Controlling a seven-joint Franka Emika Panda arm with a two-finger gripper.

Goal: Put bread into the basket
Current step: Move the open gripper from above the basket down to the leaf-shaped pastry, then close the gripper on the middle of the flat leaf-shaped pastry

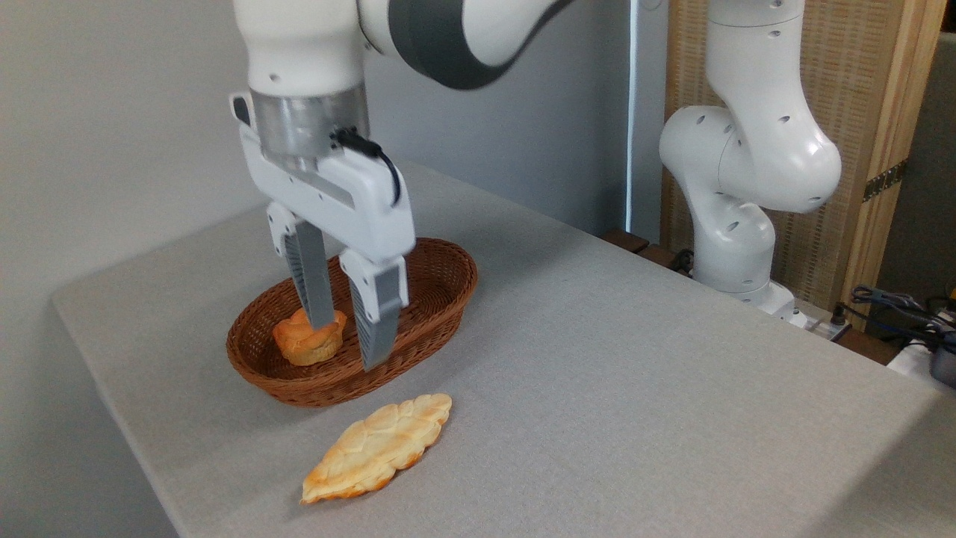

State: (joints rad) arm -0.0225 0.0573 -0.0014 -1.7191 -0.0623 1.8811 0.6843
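Gripper (349,345) hung released, jaws apart, over the basket (448,288) by a bun (308,340); bread (379,446) lay on the table (635,359) in front, so not yet picked.

- The basket (441,299) is woven brown wicker, bumpy.
- The bread (381,447) has a bumpy, a bit shiny top.
- The surface (635,373) looks like grey matt cloth.
- The arm (754,149) is smooth, shiny white plastic.

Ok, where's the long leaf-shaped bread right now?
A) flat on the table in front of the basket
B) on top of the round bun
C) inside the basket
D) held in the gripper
A: the bread lies flat on the table, outside the basket, nearer the camera.
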